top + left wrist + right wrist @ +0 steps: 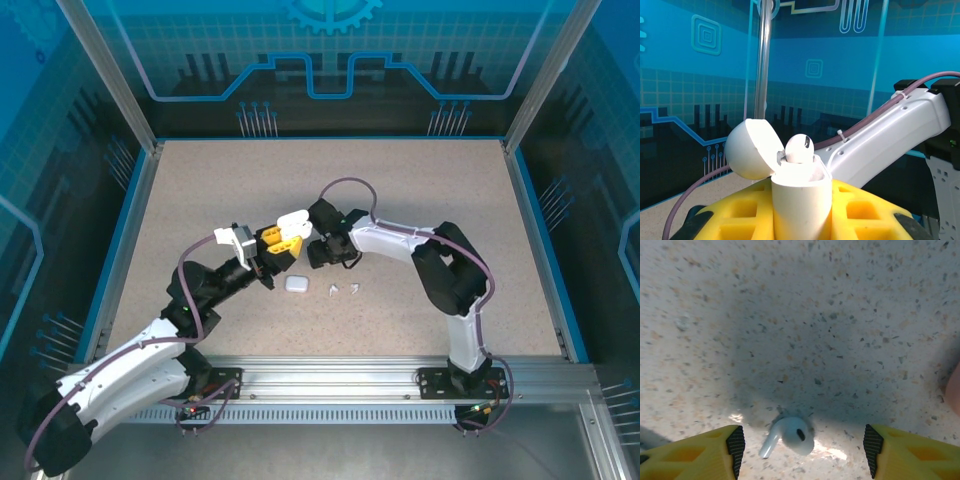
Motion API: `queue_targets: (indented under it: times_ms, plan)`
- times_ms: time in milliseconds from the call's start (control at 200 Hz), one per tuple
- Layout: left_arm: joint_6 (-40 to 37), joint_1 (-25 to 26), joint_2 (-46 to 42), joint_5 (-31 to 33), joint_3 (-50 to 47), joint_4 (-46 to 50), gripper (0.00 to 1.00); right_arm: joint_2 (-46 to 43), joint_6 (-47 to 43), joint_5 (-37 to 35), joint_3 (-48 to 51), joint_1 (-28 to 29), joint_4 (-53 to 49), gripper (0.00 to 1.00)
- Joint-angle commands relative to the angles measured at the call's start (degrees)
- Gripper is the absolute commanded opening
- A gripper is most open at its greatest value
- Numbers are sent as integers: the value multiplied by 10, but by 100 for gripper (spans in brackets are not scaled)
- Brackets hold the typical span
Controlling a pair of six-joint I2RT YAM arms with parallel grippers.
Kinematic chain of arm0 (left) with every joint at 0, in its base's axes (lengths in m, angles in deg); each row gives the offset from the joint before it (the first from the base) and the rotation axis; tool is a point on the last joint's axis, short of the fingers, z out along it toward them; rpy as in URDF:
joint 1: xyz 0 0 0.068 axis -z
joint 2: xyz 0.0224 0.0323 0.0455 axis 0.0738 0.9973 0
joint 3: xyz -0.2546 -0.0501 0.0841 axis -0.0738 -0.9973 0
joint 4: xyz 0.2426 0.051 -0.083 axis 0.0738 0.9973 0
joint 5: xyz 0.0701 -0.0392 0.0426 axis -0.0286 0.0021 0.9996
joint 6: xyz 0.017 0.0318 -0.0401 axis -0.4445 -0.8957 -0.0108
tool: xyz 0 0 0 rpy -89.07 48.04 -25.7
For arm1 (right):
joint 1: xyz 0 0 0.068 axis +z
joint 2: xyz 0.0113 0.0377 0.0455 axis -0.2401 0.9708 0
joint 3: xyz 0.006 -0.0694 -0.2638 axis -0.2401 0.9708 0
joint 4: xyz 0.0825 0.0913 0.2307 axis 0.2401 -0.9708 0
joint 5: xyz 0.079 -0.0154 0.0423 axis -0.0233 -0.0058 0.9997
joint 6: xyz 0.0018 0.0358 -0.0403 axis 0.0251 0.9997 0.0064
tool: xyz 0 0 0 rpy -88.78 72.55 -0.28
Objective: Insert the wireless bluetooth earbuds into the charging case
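- Above the worktop (840, 315), the left tool (802, 220) is closed on the case (801, 200). Its yellow fingers (740, 215) clamp the lower body, so the mouth faces up and the lid (751, 150) hangs back clear of the opening — a pose that seems meant for loading.
- One seated bud (799, 148) pokes out of the case, its glossy white head above the rim. The other socket looks free, though it is hard to see into.
- The right tool (802, 445) points straight down with its jaws wide, one on each side of a loose bud (787, 435) lying on its side — apparently lined up for a pinch.
- That bud is smooth white plastic with a bulbous head, a dark port and a short stem. The worktop under it is matt and speckled.
- From above, a shut case (297, 284), a rounded pebble shape, lies near two spare buds (333, 291) (354, 289).
- A pink shape (955, 390) at the edge of the right wrist view is too cropped to name.
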Motion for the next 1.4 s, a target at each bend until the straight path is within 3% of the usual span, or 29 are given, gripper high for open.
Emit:
queue_targets:
  times_ms: [0,700,1006,1396]
  plan:
    - [-20,5,-7,13,-7,-8,5,23,-14,-16,-21,13,-39,67]
    - [-17,5,2,16,-4,-6,6,-22,-19,-32,38,20,-55,67]
    - [-16,5,4,16,-4,-6,6,-47,-18,12,5,19,-59,66]
    - [-16,5,0,16,-6,-7,5,5,18,34,-44,1,-61,54]
